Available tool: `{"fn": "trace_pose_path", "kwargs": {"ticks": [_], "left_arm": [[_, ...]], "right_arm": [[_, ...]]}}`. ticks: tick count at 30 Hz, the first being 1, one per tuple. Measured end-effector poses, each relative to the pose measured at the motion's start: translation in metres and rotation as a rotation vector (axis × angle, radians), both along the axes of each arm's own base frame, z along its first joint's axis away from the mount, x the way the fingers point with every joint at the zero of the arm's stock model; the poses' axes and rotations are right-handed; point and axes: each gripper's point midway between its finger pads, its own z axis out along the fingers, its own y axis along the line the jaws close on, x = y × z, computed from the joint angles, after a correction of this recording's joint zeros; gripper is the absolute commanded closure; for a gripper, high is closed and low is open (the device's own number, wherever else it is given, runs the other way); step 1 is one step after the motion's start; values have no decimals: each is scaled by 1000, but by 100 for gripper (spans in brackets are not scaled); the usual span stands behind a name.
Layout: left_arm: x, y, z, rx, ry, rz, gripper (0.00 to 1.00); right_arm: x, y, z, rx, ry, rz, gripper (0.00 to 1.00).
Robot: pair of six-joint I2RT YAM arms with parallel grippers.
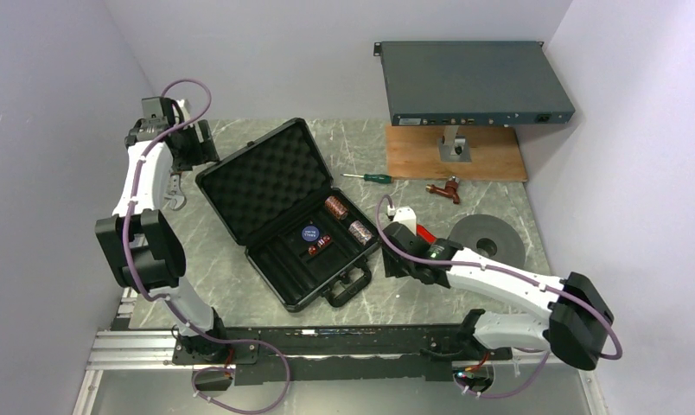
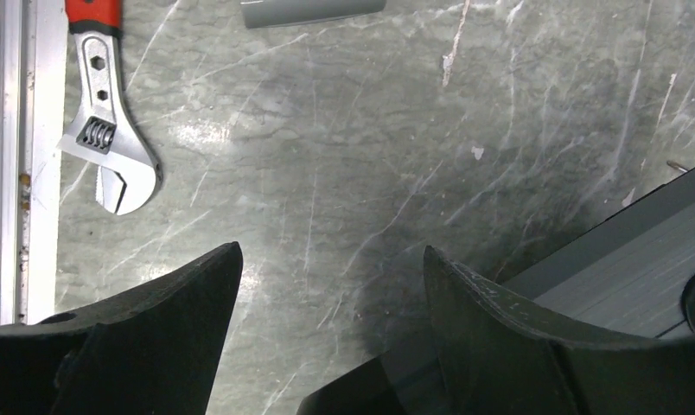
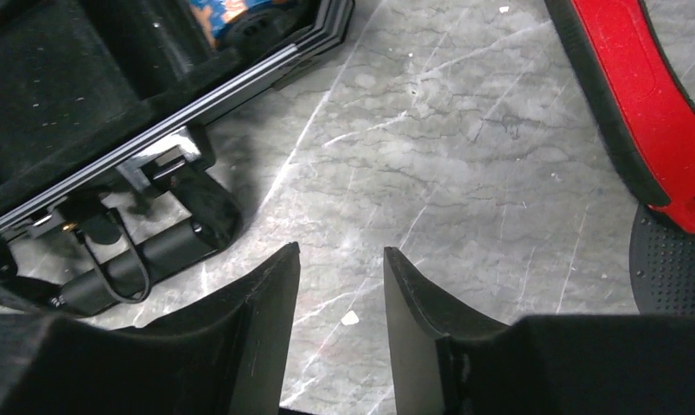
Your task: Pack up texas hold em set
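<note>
Open black foam-lined briefcase (image 1: 266, 186)

Bright even light, soft shadows, glare patch on table (image 2: 207, 135), grainy wrist views

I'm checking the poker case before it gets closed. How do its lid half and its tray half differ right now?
The lid half is lined with bumpy foam and holds nothing, while the tray half has smooth compartments holding chip stacks and a blue button. The lid half sits farther back, and the tray half nearer the arms' bases. Only the tray half carries the handle. Both are black and lie open, insides facing up.
</note>
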Motion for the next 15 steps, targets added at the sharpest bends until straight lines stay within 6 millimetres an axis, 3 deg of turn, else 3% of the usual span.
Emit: {"fn": "trace_pose_path", "kwargs": {"ticks": [8, 15], "left_arm": [[13, -15, 1, 2, -62, -41, 17], [6, -27, 17, 5, -110, -63, 17]], "right_arm": [[11, -2, -17, 6, 49, -4, 59], [14, 18, -18, 66, 66, 90, 63]]}}
